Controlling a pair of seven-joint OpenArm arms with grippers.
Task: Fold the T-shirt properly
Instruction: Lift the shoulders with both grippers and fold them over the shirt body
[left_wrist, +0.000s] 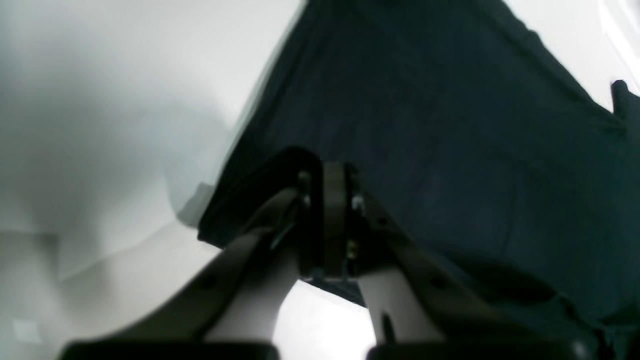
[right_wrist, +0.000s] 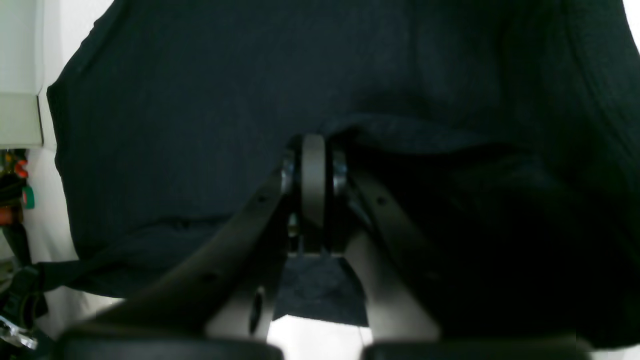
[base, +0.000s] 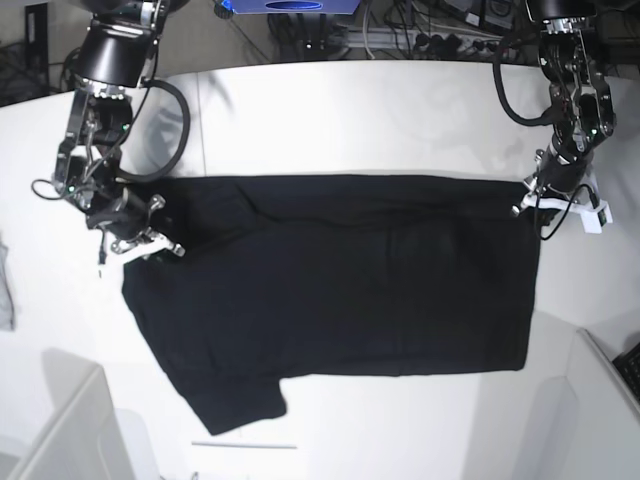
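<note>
The black T-shirt (base: 340, 280) lies spread plain side up on the white table (base: 350, 120), one sleeve (base: 235, 400) sticking out toward the front. No print shows. My left gripper (base: 530, 195) is at the shirt's far right corner, shut on the cloth. In the left wrist view the left gripper (left_wrist: 333, 197) pinches the edge of the T-shirt (left_wrist: 450, 125). My right gripper (base: 150, 215) is at the far left corner. In the right wrist view the right gripper (right_wrist: 313, 160) is shut on a fold of the T-shirt (right_wrist: 200, 100).
A small grey cloth scrap (base: 5, 290) lies at the table's left edge. White boxes stand at the front left (base: 60, 430) and front right (base: 600, 400). Cables and equipment (base: 400, 25) run behind the table.
</note>
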